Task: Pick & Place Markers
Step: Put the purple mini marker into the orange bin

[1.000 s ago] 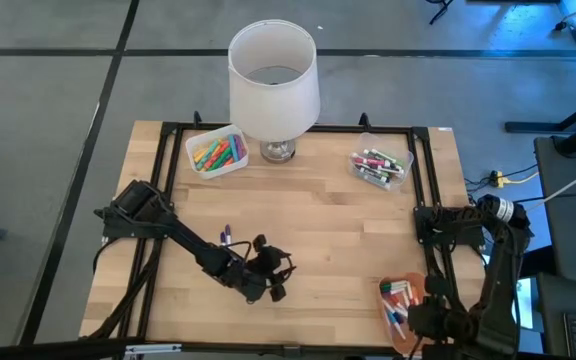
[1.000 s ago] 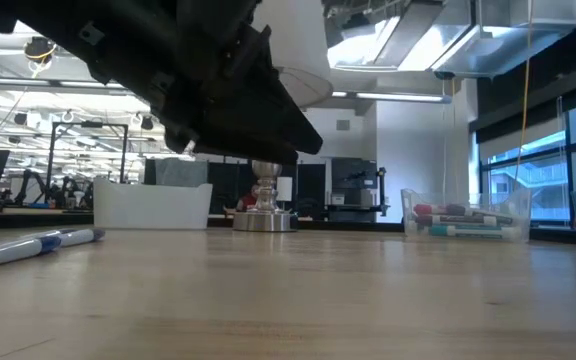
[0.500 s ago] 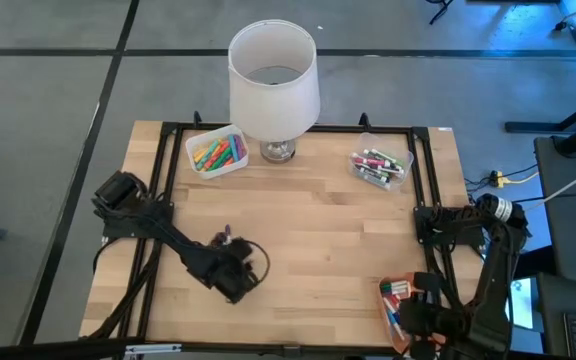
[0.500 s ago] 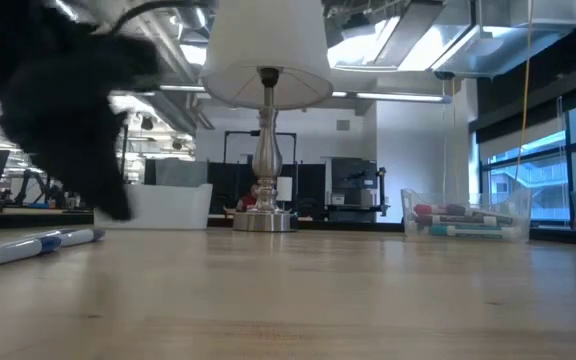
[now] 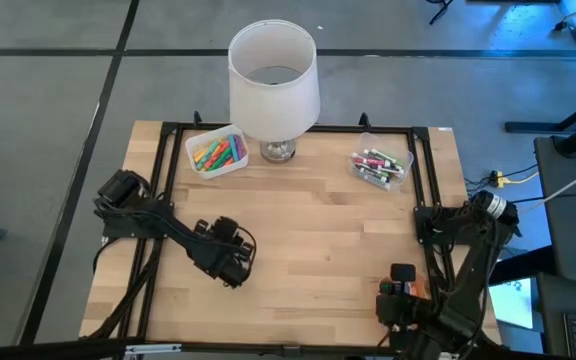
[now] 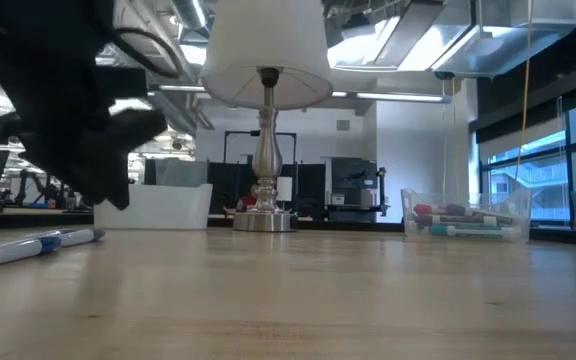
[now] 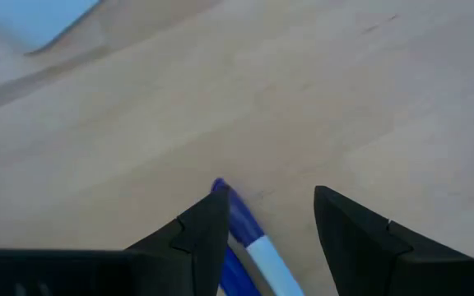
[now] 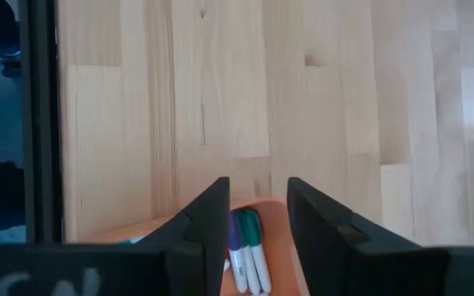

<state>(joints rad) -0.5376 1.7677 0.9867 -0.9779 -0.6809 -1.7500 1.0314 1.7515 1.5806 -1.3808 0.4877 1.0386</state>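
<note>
Two open bins of markers are seen in the high view at the far side of the wooden table (image 5: 328, 230): a white bin (image 5: 216, 151) left of the lamp (image 5: 273, 85), filled with orange, yellow and green markers, and a clear bin (image 5: 381, 163) to the right, holding green, pink and white ones. The left gripper (image 5: 230, 262) is stationed over the left half of the table, well short of the white bin. The right gripper (image 5: 396, 308) is held at the near right corner, over an orange tray (image 5: 418, 290) that is mostly hidden beneath it.

In the low view, two blue-and-white markers are seen lying flat on the wood at the left, with the dark mass of the left arm (image 6: 63, 110) above them (no contact is visible). The clear bin (image 6: 465, 222) stands far right, with red- and green-capped markers lying in it.

In the left wrist view, the fingers (image 7: 200, 234) are spread apart with the same markers (image 7: 249, 242) lying between them, their blue caps pointing away and a white barrel nearer the camera; they are not gripped.

In the right wrist view, the fingers (image 8: 208, 222) are parted by a narrow gap with nothing clamped, and beyond them purple- and green-capped white markers (image 8: 247, 247) lie side by side in the orange tray (image 8: 274, 226).
</note>
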